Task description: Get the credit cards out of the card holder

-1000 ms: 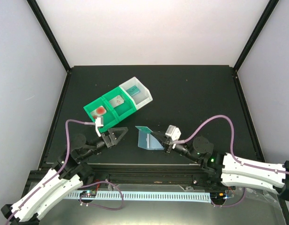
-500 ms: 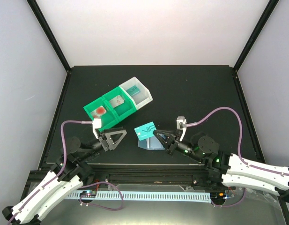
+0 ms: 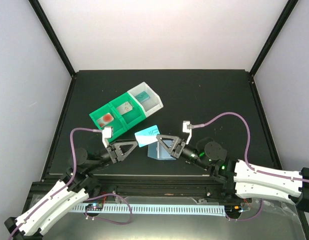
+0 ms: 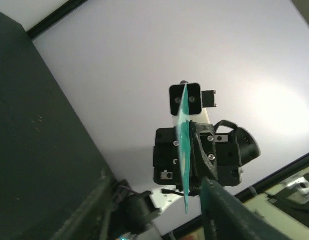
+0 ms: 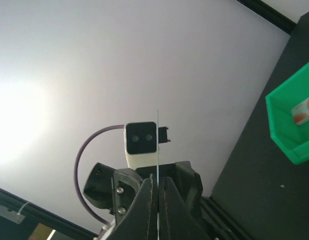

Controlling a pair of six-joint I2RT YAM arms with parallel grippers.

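A teal credit card [image 3: 145, 136] is held face up above the table, and my right gripper [image 3: 158, 140] is shut on its right end. In the right wrist view the card [image 5: 158, 145] shows as a thin line between the closed fingers [image 5: 149, 200]. My left gripper [image 3: 136, 144] faces it from the left, its jaws open on either side of the card [image 4: 184, 145] without touching it. The card holder [image 3: 162, 153] lies open on the table below the right gripper, partly hidden, with its pale blue sleeve showing.
A green tray [image 3: 116, 115] joined to a white tray [image 3: 145, 97] stands behind the grippers, with small items inside. The green tray's corner [image 5: 294, 125] appears in the right wrist view. Black frame rails run along the table's edges.
The right gripper turned the card face up and carried it left. The left gripper rose a little to meet it, and its jaws have narrowed around the card.
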